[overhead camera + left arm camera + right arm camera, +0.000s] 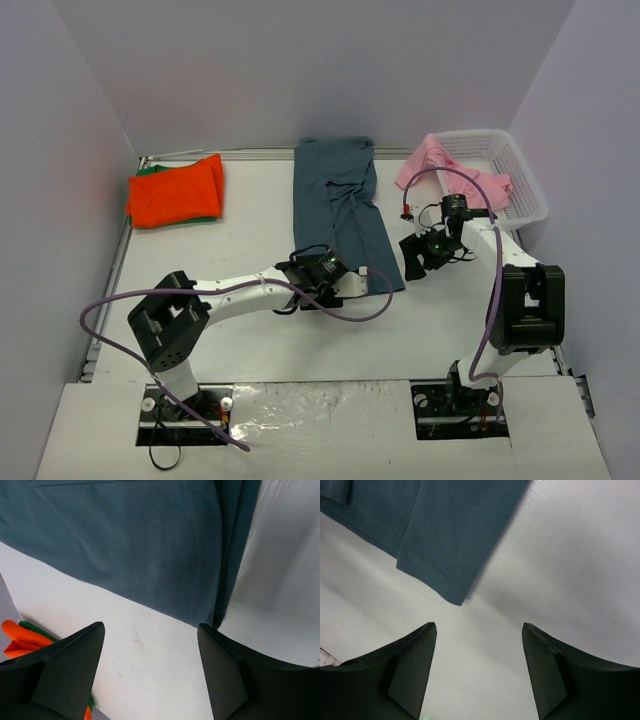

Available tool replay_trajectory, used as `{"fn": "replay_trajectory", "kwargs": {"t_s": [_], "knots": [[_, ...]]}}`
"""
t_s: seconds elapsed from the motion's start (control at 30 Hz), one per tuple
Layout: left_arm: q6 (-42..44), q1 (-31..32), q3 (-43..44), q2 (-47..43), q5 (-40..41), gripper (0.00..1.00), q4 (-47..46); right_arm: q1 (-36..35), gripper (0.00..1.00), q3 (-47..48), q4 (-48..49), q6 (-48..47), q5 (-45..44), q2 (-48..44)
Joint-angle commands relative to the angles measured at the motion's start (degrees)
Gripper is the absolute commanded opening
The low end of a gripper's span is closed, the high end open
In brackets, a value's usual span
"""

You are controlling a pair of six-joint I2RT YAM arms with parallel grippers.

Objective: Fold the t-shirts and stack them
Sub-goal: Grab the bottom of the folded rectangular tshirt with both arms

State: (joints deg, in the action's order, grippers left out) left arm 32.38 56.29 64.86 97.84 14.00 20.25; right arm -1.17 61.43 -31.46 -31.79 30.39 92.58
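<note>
Jaws open, slate-blue t-shirt point(125, 540) lying just ahead.

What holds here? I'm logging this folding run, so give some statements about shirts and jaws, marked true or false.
The slate-blue t-shirt lies on the table in a long strip. True.
The pink t-shirt is spread flat mid-table. False: it drapes over the rim of the white basket.
The orange-red t-shirt lies folded at the far left. True.
The left arm's jaws clamp the slate-blue t-shirt. False: they stand open and empty beside it.
The right arm's jaws stand open over bare table. True.
</note>
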Motion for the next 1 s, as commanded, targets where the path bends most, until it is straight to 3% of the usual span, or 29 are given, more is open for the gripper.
{"fn": "replay_trajectory", "kwargs": {"t_s": [0.0,0.6,0.97], "knots": [[0.0,0.3,0.5,0.4,2.0,0.74,-0.6,-0.1,0.66,0.8,-1.2,-0.5,1.0,0.5],[-2.1,0.3,1.1,-0.5,-4.6,0.73,5.5,-0.1,0.67,0.4,-0.6,-0.3,-0.6,0.7],[-2.2,0.4,1.5,2.5,-2.8,0.72,4.3,-0.2,0.67,0.2,-0.4,-0.6,-0.7,0.5]]}}
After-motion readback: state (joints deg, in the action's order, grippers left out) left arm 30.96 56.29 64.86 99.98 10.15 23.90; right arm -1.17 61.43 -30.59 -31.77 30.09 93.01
